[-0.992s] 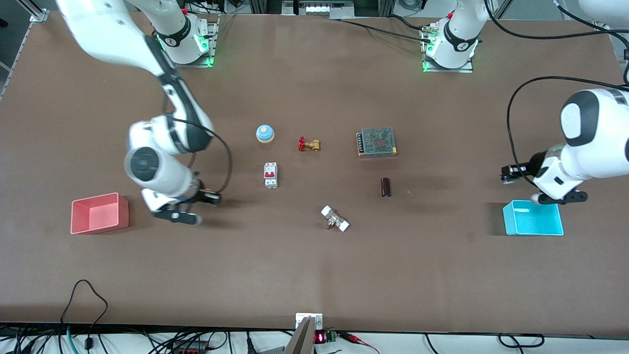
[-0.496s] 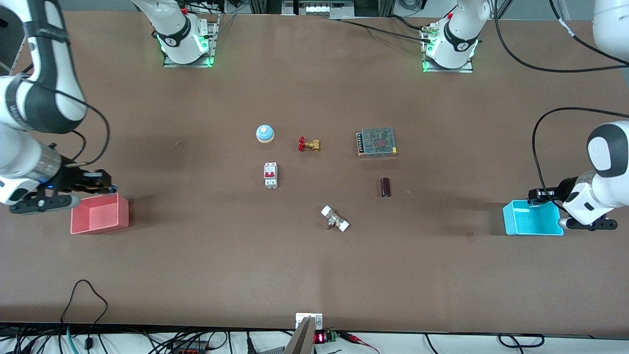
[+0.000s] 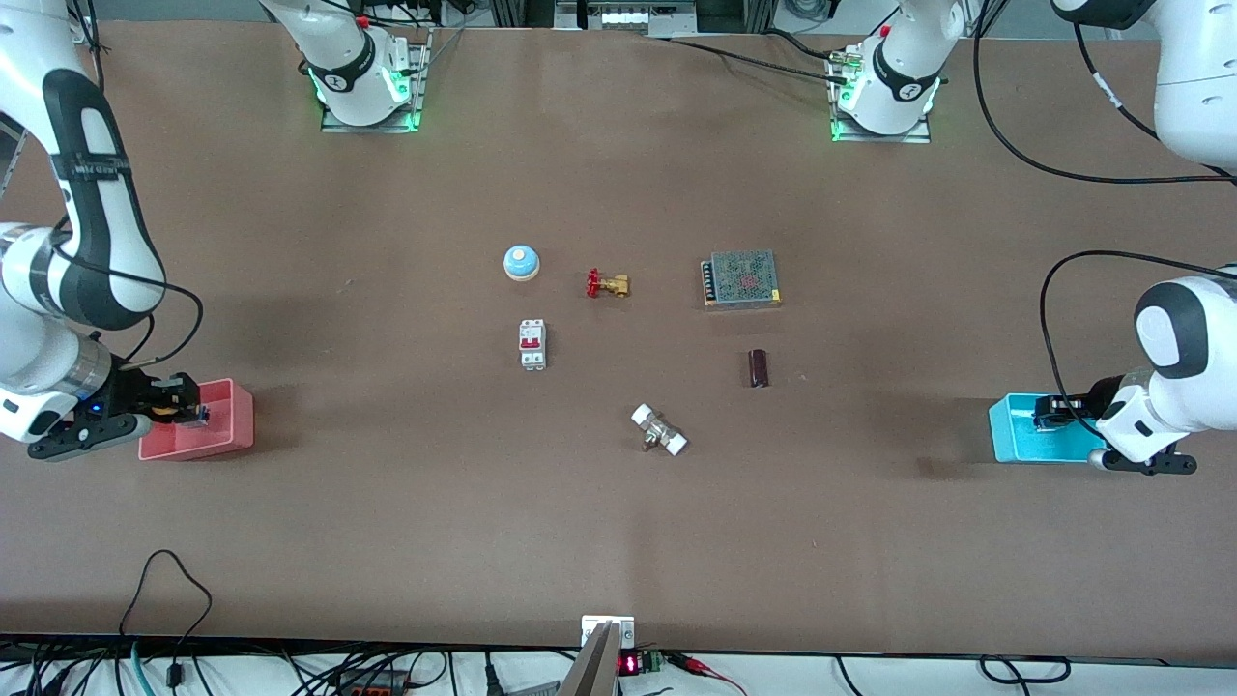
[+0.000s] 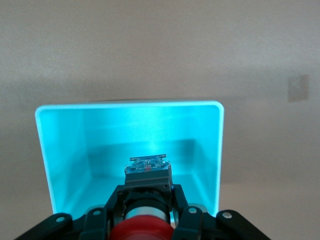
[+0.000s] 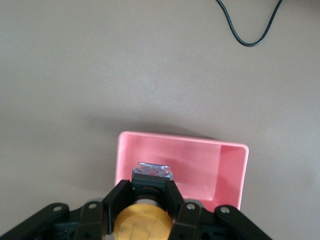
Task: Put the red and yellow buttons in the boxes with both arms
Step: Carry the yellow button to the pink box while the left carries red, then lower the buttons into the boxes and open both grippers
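My right gripper (image 3: 182, 407) is shut on the yellow button (image 5: 141, 225) and holds it over the salmon pink box (image 3: 228, 426), on the side nearer the table's middle. In the right wrist view the button's dark base points into the pink box (image 5: 200, 160). My left gripper (image 3: 1050, 416) is shut on the red button (image 4: 144, 231) and holds it over the cyan box (image 3: 1015, 441). In the left wrist view the button's base hangs above the cyan box's floor (image 4: 75, 150).
In the table's middle lie a blue-and-white dome (image 3: 521, 262), a brass valve with a red handle (image 3: 607, 284), a metal mesh unit (image 3: 741, 279), a white breaker (image 3: 532, 344), a dark cylinder (image 3: 759, 368) and a white-ended fitting (image 3: 658, 430).
My right gripper has swung from beside the pink box to over it and come a little higher. My left gripper has moved over the cyan box and come lower. Both kept their buttons.
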